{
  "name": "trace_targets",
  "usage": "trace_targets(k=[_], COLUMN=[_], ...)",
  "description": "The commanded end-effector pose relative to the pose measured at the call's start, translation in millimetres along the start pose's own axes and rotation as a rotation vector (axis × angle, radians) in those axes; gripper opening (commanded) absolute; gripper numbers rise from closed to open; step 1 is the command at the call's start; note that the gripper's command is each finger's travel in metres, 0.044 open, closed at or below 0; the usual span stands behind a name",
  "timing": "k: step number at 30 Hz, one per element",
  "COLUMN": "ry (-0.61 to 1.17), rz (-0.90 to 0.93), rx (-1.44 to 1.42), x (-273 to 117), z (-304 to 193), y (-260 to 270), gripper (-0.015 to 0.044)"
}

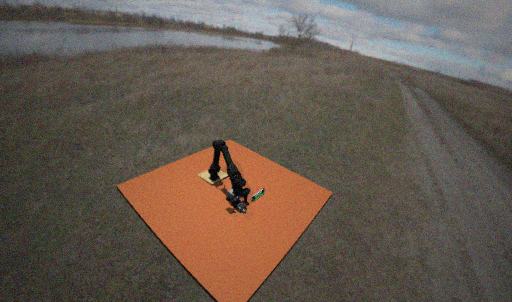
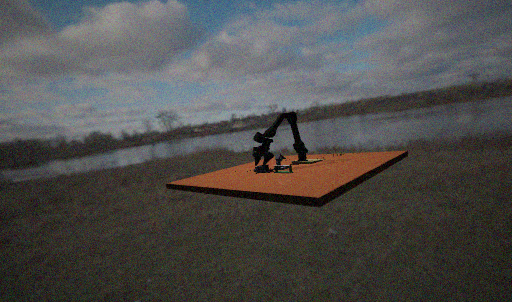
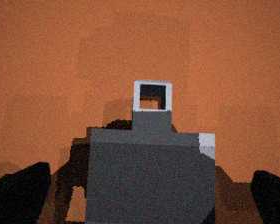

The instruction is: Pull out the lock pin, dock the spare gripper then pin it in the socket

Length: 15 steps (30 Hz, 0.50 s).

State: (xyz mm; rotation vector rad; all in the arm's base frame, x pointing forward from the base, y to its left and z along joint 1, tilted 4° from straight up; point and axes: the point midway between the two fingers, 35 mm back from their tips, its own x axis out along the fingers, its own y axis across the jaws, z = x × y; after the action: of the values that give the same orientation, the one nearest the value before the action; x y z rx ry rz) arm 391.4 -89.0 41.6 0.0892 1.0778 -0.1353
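Observation:
The spare gripper point(image 1: 242, 207) point(image 2: 262, 170) point(image 3: 151, 185) lies on the orange mat. In the wrist view it is a dark grey block whose narrow spigot points up the frame and ends in a pale square rim around a hole. My gripper point(image 1: 239, 201) point(image 2: 260, 163) point(image 3: 153, 177) is open and empty, low over it, with one black finger on each side of the block. No contact shows in the wrist view. A small grey thing, apparently the mount point(image 2: 279, 158), stands near the arm; in the top view the arm mostly hides it. The lock pin cannot be made out.
A small green and white holder point(image 1: 258, 195) point(image 2: 283, 169) stands close beside the spare gripper. The arm's base stands on a pale yellow board point(image 1: 205, 175) point(image 2: 313, 161) on the orange mat point(image 1: 208, 245) point(image 2: 333, 175). Tiny dark specks lie near the base in the exterior view.

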Motion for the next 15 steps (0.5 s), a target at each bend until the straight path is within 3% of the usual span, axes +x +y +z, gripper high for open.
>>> trace_targets(k=[1,15], ry=[0.012,0.013], rz=[-0.003,-0.003], rx=[-0.005,-0.005], x=[9.8,28.8], z=[-7.2,-19.6], y=[-0.2,0.2], gripper=[0.0440,0.0440])
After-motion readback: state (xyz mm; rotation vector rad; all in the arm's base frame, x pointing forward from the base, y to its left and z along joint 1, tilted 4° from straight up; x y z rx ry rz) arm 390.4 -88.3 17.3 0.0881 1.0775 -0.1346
